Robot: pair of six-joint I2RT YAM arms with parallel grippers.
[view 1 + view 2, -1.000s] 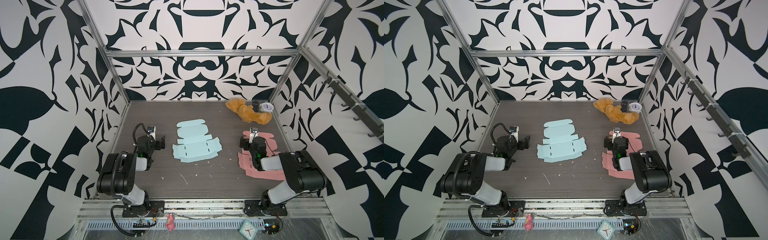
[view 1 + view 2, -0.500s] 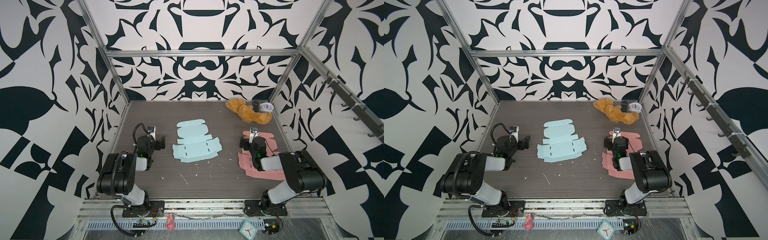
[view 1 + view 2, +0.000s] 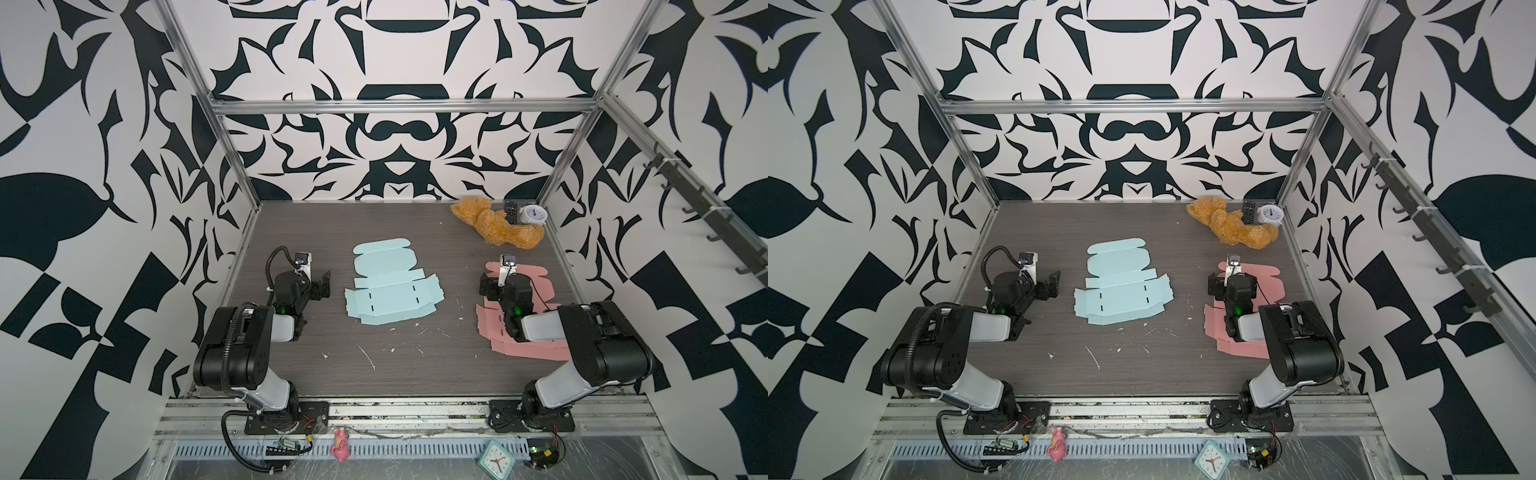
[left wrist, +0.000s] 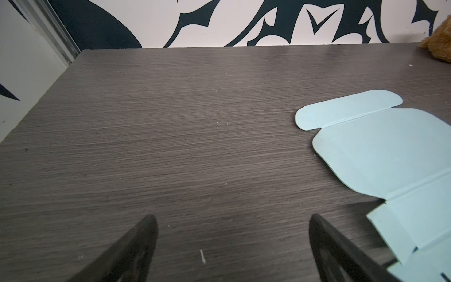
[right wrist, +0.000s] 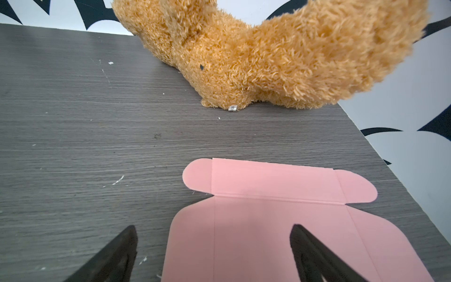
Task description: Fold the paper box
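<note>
The pale blue paper box (image 3: pixel 390 291) is still an unfolded blank, lying flat at mid-surface (image 3: pixel 395 374). Its long axis runs from the arms' bases toward the back wall, with the widest panel nearest the bases. The left gripper (image 4: pixel 231 219), jaws wide and empty, sits low just left of the blank's side flap; we judge it the nearer arm. The right gripper (image 5: pixel 214 227), equally wide and empty, hovers over a pink blank (image 5: pixel 268 185), well apart. Bare surface rings the blue blank, and a teddy bear (image 3: pixel 494 228) fills the far right corner.
</note>
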